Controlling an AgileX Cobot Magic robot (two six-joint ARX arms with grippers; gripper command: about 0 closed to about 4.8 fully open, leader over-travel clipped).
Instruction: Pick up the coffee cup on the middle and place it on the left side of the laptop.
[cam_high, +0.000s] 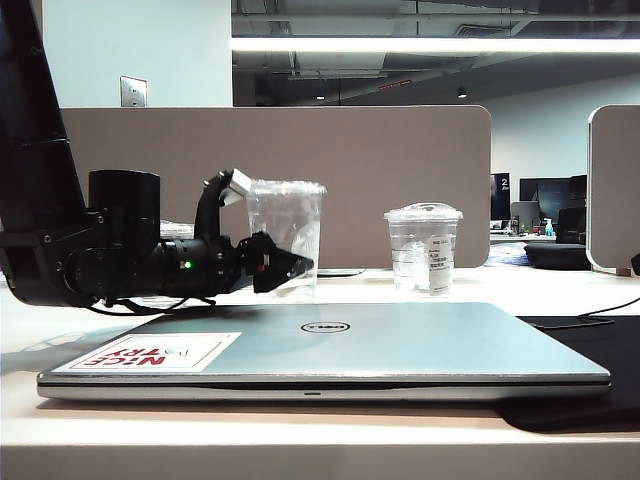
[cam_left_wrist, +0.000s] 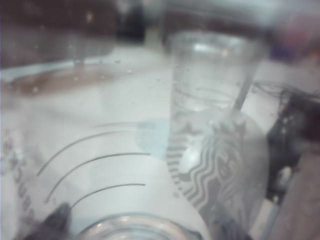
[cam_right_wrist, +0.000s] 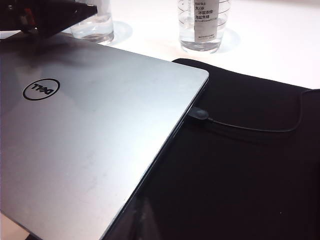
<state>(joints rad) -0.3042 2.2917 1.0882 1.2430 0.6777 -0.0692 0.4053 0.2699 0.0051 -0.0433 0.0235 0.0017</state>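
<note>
Exterior view: the left pincer (cam_high: 285, 268) comes in level from nine o'clock and sits at the lower wall of the coffee cup (cam_high: 287, 235), its dark fingers spread on either side of the clear wall; whether they press it yet I cannot tell. A low, sideways hold suits a tall light cup, keeping it upright. The cup stands on the surface (cam_high: 560, 290) behind the laptop (cam_high: 330, 350), at eleven o'clock of the round logo. A shorter domed cup (cam_high: 424, 248) stands well apart at one o'clock. Left wrist view is filled by the cup's printed lines. The right pincer shows only dimly, at the bottom of the right wrist view; its camera merely looks over the laptop's lid and a black sleeve (cam_right_wrist: 240, 165).
</note>
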